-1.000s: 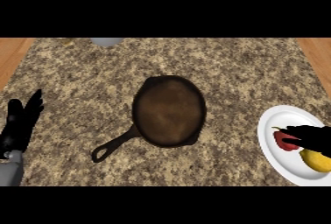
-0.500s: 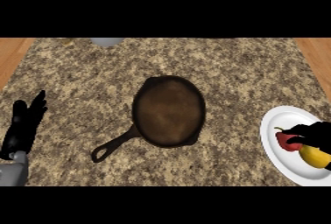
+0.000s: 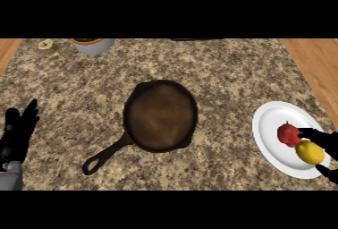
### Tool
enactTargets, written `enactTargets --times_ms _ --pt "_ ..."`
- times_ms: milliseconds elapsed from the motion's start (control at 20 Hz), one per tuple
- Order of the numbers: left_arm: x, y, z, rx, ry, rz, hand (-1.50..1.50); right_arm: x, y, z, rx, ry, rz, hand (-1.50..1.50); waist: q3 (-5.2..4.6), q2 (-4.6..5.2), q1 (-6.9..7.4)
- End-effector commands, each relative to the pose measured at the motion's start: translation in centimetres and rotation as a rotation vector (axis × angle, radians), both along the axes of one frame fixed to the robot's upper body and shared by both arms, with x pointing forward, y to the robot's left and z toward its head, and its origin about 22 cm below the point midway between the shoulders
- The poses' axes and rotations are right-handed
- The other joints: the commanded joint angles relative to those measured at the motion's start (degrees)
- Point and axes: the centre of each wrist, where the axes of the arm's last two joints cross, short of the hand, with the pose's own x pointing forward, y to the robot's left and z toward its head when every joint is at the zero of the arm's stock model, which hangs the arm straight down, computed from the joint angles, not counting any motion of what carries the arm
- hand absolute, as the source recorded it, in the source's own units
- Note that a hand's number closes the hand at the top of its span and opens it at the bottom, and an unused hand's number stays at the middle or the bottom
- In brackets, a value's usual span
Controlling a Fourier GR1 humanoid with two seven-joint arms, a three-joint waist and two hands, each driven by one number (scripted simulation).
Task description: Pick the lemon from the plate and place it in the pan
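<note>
Tilted up since a second ago, showing a pot [image 3: 92, 44] at top left. Left hand [image 3: 18, 134] resting open at left edge. Pan [image 3: 160, 115] at centre. On plate [image 3: 271, 134] at right, lemon [image 3: 310, 152] beside red fruit [image 3: 289, 134], right hand [image 3: 323, 143] open around lemon.

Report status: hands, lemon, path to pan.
Right hand around lemon, fingers not closed. Left hand resting open at left edge. Lemon on plate beside red fruit. Counter to pan unobstructed.
</note>
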Motion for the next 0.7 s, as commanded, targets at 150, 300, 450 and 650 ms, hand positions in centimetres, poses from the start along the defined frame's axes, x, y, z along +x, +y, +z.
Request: enactTargets --times_ms 150,300,450,650 --pt "-2.1 2.3 -0.6 0.013 0.037 0.089 0.0 -4.3 2.8 -4.6 0.147 -0.138 -0.558 1.5 0.42 -1.09 -4.18" --pt "-1.8 2.3 -0.2 0.016 0.023 0.082 0.0 -2.4 6.8 -3.0 0.24 -0.367 -0.563 1.5 0.37 -1.18 -4.07" --pt "-2.1 1.8 -0.8 0.013 0.025 0.046 0.0 -2.3 11.6 -2.4 0.326 -0.474 -0.567 1.5 0.37 -0.65 -2.69" --pt "-1.4 1.6 0.0 0.021 0.005 0.027 0.0 -2.7 17.2 -0.2 0.373 -0.549 -0.603 1.5 0.48 0.28 -0.76"
